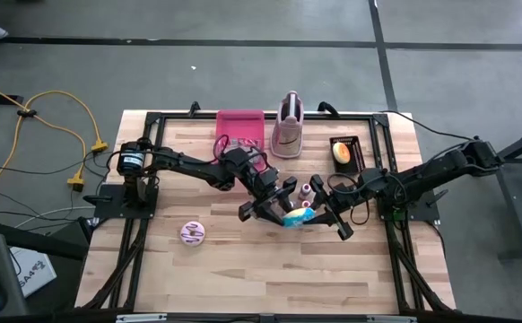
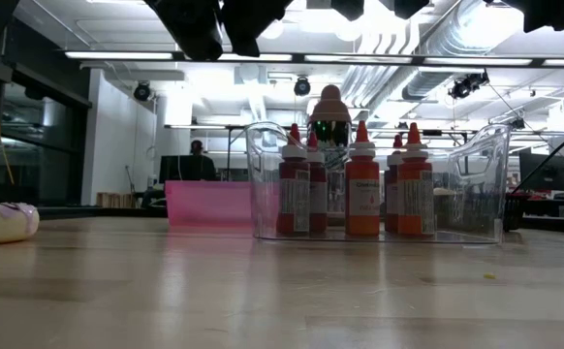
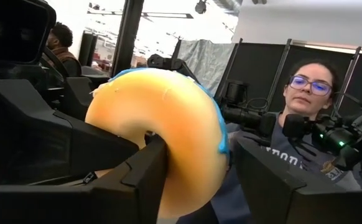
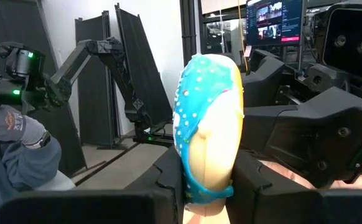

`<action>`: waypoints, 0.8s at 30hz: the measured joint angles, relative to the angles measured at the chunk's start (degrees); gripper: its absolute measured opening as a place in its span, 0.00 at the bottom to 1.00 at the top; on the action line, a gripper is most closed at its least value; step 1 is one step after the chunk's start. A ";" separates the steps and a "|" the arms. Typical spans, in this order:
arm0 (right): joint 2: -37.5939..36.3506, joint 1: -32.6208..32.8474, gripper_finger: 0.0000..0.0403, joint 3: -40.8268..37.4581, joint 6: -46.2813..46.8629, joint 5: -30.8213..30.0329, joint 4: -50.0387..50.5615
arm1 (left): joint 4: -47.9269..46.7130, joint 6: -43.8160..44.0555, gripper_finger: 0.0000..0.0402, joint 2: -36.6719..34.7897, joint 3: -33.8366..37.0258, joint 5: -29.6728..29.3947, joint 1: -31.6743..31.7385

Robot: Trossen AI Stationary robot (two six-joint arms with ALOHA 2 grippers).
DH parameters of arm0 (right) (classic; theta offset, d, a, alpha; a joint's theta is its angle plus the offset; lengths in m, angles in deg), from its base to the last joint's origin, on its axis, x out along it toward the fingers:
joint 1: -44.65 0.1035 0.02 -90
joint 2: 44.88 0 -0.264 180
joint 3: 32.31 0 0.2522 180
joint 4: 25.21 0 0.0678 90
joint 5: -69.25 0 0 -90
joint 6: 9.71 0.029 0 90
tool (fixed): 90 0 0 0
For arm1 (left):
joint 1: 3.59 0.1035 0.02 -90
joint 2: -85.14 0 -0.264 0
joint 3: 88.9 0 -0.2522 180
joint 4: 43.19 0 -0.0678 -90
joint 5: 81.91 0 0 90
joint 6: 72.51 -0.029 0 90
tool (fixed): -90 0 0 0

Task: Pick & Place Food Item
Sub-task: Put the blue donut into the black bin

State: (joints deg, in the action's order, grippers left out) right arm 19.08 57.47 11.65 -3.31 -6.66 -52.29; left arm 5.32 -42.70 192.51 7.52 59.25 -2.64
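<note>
Blue-iced donut (image 4: pixel 207 130) stands on edge in mid-air over the table's middle, clamped across its thickness by the right gripper (image 4: pixel 209 186), while the left gripper (image 3: pixel 199 180), opposite and equally near, has one finger (image 3: pixel 145 168) through its hole, jaws apart.

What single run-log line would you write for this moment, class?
stage: handover above the table | item: blue-iced doughnut | right pincer: closed on doughnut | left pincer: open around it | pink doughnut: on table
</note>
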 joint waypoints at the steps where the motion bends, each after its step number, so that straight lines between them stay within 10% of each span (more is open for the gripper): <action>1: 0.00 0.00 0.18 0.00 0.00 0.02 0.00 | 0.04 0.00 0.47 0.00 0.00 0.07 0.00; 24: -0.97 2.32 0.17 -0.02 1.93 4.42 0.02 | -0.06 0.24 0.56 0.00 0.00 0.78 0.15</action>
State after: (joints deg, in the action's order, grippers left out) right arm 18.12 59.79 11.63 -1.38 -2.24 -52.27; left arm 5.25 -42.46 192.51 7.52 60.03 -2.49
